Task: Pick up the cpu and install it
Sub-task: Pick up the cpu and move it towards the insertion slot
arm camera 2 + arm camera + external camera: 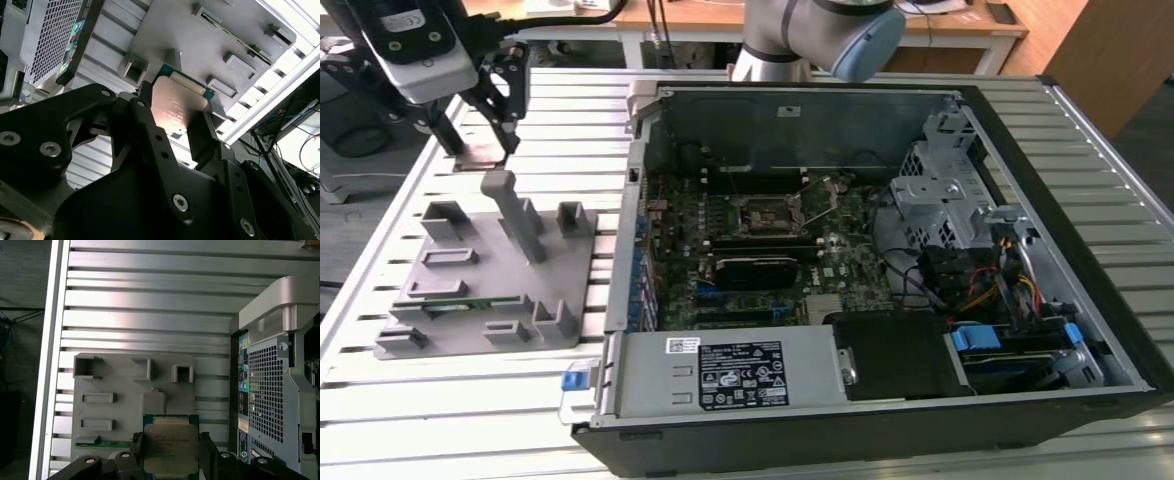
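Observation:
The cpu (170, 444), a flat square chip with a silvery top and a thin green rim, sits clamped between my gripper's two black fingers (138, 450). The second wrist view shows the same cpu (177, 102) tilted, held by its two opposite edges. My gripper (478, 135) hangs at the exterior view's upper left, above the slatted table just beyond the grey parts holder (480, 270). The black square socket (767, 213) with its metal frame lies on the motherboard inside the open computer case (881, 250), well off to the exterior view's right of the gripper.
The grey holder (125, 405) has several raised brackets and a tall post (518, 215). A narrow green circuit strip (454, 300) lies in one of its slots. The case's silver rear wall (270, 390) stands beside the holder. Inside the case are a drive cage (947, 200), cables and a power supply (720, 375).

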### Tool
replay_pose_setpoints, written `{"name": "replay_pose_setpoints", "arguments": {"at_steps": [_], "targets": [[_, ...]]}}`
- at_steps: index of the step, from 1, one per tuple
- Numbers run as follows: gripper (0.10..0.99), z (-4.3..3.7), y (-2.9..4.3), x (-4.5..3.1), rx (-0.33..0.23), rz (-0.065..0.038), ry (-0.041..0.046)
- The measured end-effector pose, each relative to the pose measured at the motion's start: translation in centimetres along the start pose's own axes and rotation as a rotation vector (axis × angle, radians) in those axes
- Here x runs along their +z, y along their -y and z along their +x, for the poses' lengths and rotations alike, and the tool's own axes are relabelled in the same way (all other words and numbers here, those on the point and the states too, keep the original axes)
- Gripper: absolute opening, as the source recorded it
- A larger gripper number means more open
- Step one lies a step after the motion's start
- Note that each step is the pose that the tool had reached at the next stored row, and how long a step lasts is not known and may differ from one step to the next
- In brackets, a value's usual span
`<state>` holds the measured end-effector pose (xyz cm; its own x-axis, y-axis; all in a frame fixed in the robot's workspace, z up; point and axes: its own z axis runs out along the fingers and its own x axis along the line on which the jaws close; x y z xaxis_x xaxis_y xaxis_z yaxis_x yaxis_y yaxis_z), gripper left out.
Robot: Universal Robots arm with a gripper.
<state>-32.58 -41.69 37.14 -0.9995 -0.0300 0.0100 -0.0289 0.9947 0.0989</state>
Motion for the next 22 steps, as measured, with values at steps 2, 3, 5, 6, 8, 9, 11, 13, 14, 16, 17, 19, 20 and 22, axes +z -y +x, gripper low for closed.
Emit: {"name": "replay_pose_setpoints", "arguments": {"at_steps": [2,3,5,6,8,9,11,13,14,16,17,19,20,22], "targets": [[0.525,-0.26,0.01,0.0,0.0,-0.001,0.0],[0.525,-0.4,0.01,-0.01,0.0,-0.001,0.0],[0.525,-0.66,0.02,-0.01,0.0,-0.002,0.0001],[0.525,-0.79,0.02,-0.01,0.0,-0.002,0.0001],[0.525,-1.05,0.03,-0.01,0.0,-0.003,0.0001],[0.525,-1.18,0.04,-0.01,0.0,-0.003,0.0001],[0.525,-1.46,0.04,-0.02,0.0,-0.004,0.0001],[0.525,-1.73,0.05,-0.02,0.0,-0.005,0.0002],[0.525,-1.86,0.06,-0.02,0.0,-0.005,0.0001],[0.525,-2.12,0.06,-0.03,0.0,-0.006,0.0001],[0.525,-2.26,0.07,-0.03,0.0,-0.006,0.0001],[0.525,-2.52,0.07,-0.03,0.0,-0.007,0.0002],[0.525,-2.65,0.08,-0.04,0.0,-0.007,0.0002],[0.525,-2.91,0.09,-0.03,0.0,-0.008,0.0003]]}}
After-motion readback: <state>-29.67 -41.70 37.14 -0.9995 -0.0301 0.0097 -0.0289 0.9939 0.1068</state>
